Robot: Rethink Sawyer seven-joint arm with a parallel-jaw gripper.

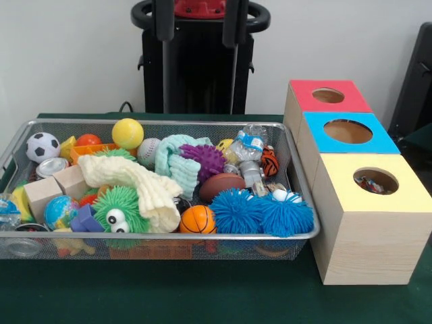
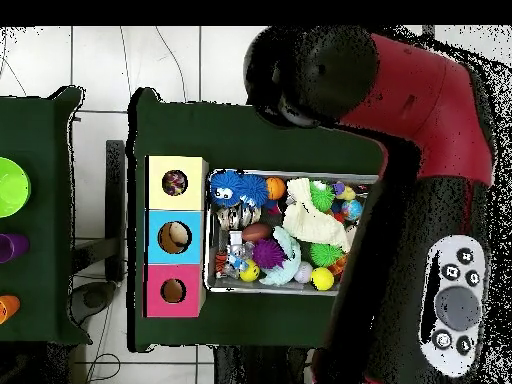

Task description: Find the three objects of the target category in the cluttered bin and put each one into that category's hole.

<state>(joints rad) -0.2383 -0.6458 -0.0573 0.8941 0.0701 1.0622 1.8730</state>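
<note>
Wire mesh bin of toys lies short side toward the yellow-faced box's hole, multicoloured rope visible inside; end effector is open and empty.

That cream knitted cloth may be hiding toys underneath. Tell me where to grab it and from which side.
Grip the cream knitted cloth at its raised middle fold, coming straight down from above. It lies draped on top of the pile in the wire bin, with nothing over it, and the bunched fabric there should pinch easily. Its sides are crowded by other toys, such as the green googly-eyed ball.
</note>
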